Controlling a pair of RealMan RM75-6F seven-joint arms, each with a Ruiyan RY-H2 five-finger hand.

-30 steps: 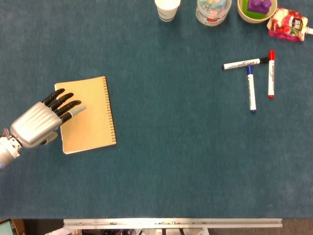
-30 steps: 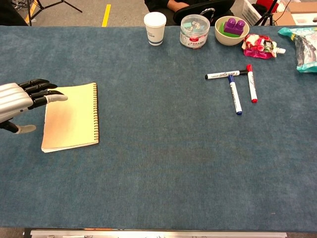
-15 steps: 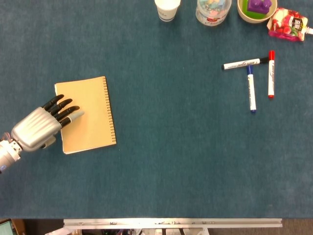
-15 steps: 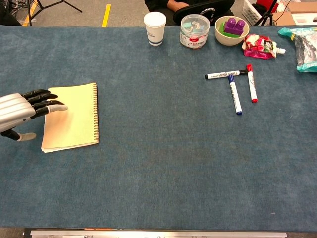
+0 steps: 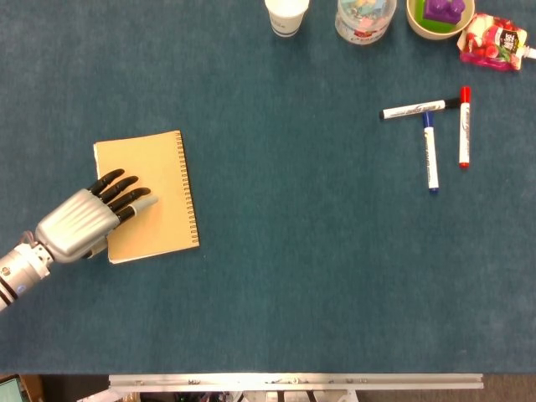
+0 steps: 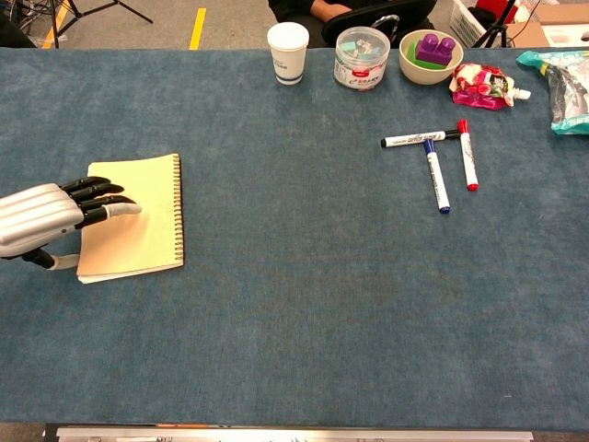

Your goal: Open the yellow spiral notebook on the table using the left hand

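Yellow notebook point(image 5: 149, 195) lies closed; our left hand point(image 5: 88, 223), fingers spread and holding nothing, should hook the free edge (opposite the spiral).

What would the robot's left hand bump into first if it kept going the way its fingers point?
The left hand points up and right across the yellow notebook, so it would probably meet the spiral binding first. Whether its fingers already touch the cover is unclear.
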